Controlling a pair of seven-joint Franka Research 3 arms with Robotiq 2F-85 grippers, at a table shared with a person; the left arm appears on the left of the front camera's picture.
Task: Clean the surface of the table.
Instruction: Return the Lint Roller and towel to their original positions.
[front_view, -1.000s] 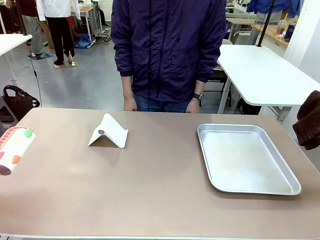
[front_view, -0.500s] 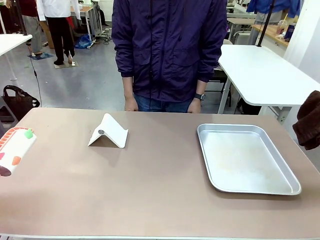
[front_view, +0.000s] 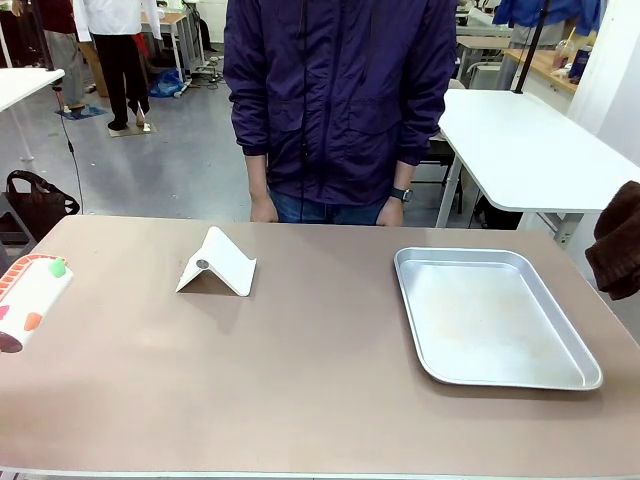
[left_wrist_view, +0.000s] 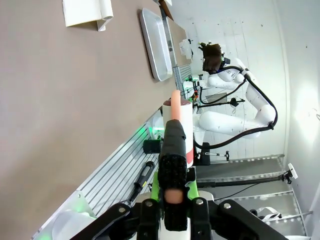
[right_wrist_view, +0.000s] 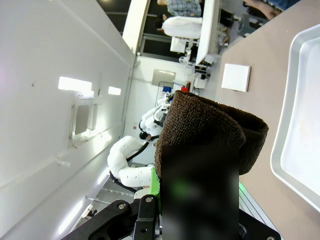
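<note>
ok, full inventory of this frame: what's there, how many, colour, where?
table: 1, brownish-tan, spans the front view.
tray: 1, silver metal, table's right side, nothing in it.
folded stand: 1, white, left of centre on the table.
lint roller: 1, white with red and green marks, at the table's left edge, held by the left gripper.
cloth: 1, dark brown, clamped in the right gripper, off the table's right edge.
person: 1, dark purple jacket, standing at the far side.
left gripper: shut on the lint roller's handle.
right gripper: shut on the cloth.
</note>
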